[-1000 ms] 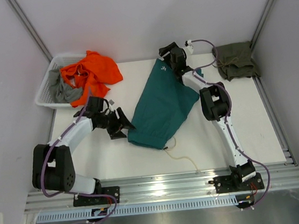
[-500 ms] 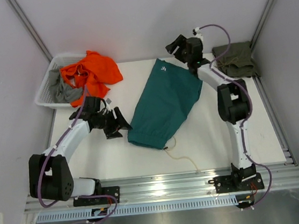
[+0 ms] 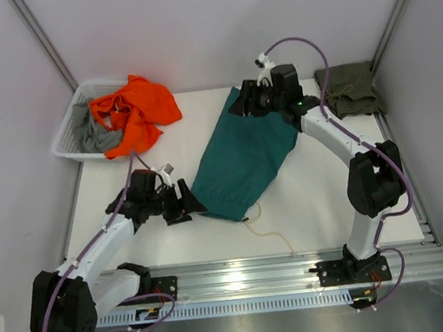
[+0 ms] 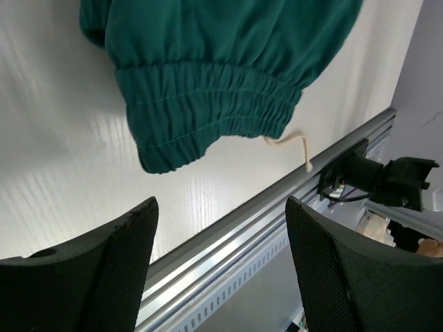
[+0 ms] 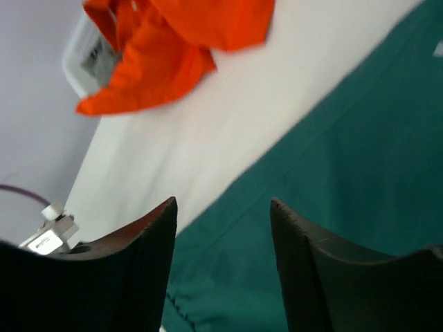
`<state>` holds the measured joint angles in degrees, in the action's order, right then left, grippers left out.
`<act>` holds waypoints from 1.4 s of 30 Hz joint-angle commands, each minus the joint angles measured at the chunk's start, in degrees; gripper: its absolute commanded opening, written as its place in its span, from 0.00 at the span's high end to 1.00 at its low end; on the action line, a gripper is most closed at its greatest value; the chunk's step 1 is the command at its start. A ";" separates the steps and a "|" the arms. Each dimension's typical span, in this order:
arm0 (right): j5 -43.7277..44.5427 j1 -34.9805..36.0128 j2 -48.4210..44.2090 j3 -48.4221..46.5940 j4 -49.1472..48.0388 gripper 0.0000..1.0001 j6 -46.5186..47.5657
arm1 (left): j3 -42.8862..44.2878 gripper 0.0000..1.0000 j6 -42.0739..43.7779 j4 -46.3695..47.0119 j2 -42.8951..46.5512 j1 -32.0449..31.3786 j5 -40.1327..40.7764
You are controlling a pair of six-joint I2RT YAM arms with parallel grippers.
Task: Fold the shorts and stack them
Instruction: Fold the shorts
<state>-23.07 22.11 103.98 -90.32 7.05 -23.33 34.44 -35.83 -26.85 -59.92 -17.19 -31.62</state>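
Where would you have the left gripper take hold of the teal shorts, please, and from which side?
I would grip the gathered elastic waistband of the teal shorts at its left corner, coming in low from the left. That band is the thickest-looking edge, its corner lies nearest the open left gripper, and the cord trails from the other end, out of the way.

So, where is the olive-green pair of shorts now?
In the top external view, the olive-green shorts lie at the table's far right corner, by the right wall, apart from the teal-green shorts.
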 commanded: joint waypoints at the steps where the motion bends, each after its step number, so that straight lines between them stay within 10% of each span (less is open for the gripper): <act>1: -5.05 -0.23 0.51 3.40 5.52 0.43 1.46 | -6.29 0.23 -7.21 11.97 -0.72 -2.31 -2.22; 14: -10.60 6.89 -0.01 11.21 7.81 1.00 0.83 | -12.29 0.18 -16.45 34.20 -8.80 -7.77 2.96; 42: 5.58 11.20 16.52 9.90 20.82 1.00 2.15 | -3.76 0.04 -31.14 40.66 -31.48 -15.50 21.60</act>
<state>-20.14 31.79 119.42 -82.21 24.58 -22.20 29.26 -67.66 18.70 -87.24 -32.38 -16.25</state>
